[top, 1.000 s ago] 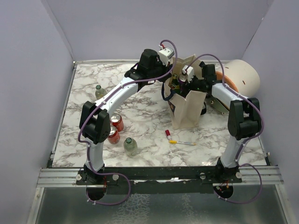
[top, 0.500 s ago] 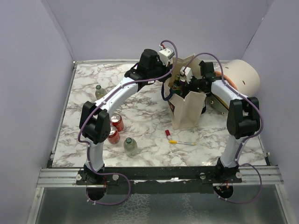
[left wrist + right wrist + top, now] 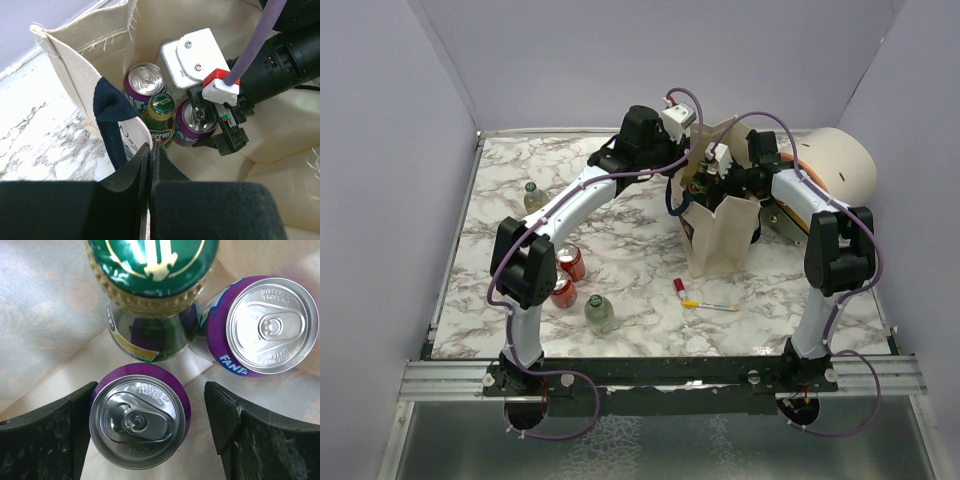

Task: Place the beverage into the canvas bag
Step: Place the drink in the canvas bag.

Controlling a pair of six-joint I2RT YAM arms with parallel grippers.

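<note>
Your right hand (image 3: 150, 390): released, fingers spread either side of the purple can (image 3: 137, 417), which stands inside the canvas bag (image 3: 722, 240).
Just beyond its fingertips: green bottle (image 3: 150, 270) and second Fanta can (image 3: 270, 325), beside that can.
Your left hand (image 3: 150, 150): clenched at the bag's rim; cloth is pinched.
Change: your right wrist sits slightly nearer the left hand than a second ago; the bag is unmoved.
</note>
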